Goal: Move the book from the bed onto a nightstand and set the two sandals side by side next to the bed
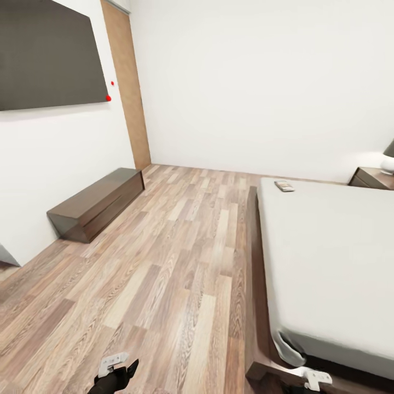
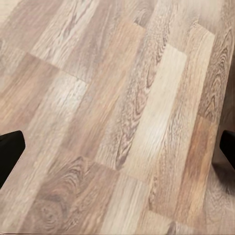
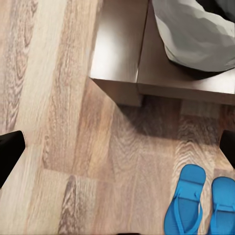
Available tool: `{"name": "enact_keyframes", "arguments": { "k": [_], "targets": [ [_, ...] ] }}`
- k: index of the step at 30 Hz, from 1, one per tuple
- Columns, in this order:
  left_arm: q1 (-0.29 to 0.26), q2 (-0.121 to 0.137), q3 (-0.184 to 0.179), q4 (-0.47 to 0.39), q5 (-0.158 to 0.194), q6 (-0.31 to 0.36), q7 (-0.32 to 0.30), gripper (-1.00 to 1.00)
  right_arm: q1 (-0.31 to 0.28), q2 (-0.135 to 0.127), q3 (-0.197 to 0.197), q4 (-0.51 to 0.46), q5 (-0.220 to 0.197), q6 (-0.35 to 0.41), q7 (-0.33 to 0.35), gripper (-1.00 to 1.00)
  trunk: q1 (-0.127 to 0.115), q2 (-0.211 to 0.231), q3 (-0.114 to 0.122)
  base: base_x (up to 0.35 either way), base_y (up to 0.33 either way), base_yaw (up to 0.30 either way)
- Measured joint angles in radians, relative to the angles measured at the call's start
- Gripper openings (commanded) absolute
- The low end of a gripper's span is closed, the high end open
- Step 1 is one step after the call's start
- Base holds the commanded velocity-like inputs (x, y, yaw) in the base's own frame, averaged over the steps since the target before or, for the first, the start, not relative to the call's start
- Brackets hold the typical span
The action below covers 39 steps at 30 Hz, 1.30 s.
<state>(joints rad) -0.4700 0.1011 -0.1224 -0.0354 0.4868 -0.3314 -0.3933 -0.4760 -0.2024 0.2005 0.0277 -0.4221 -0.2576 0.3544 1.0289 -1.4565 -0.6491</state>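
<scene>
The book (image 1: 284, 186) lies on the far corner of the bed's off-white mattress (image 1: 334, 257). Beyond that corner stands a dark nightstand (image 1: 372, 177). The two blue sandals (image 3: 185, 208) (image 3: 224, 205) lie side by side on the plank floor just off the corner of the bed frame (image 3: 120, 54), in the right wrist view. My right gripper (image 3: 117, 149) hangs open above the floor beside them, holding nothing, and it also shows by the bed's near corner (image 1: 313, 377). My left gripper (image 2: 117, 149) is open over bare planks, low in the head view (image 1: 117, 368).
A long low dark dresser (image 1: 98, 202) stands against the left wall under a dark wall screen (image 1: 49, 52). A brown door (image 1: 128, 82) is in the far corner. A white lamp (image 1: 387, 163) sits on the nightstand. Wide wood floor (image 1: 180, 257) runs between dresser and bed.
</scene>
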Motion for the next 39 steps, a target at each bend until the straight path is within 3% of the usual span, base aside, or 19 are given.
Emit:
{"name": "enact_keyframes", "arguments": {
  "k": [15,39],
  "targets": [
    [0.000,0.000,-0.001,0.000,0.000,0.000,0.000,1.00,0.000,0.000,0.000,0.000,0.000,0.000,0.000,1.00,0.000,0.000,0.000,0.000,0.000,0.265],
    [0.000,-0.014,0.000,0.000,0.000,0.000,0.000,1.00,0.000,0.000,0.000,0.000,0.000,0.000,0.000,1.00,0.000,0.000,0.030,0.000,0.000,0.009]
  ]
}}
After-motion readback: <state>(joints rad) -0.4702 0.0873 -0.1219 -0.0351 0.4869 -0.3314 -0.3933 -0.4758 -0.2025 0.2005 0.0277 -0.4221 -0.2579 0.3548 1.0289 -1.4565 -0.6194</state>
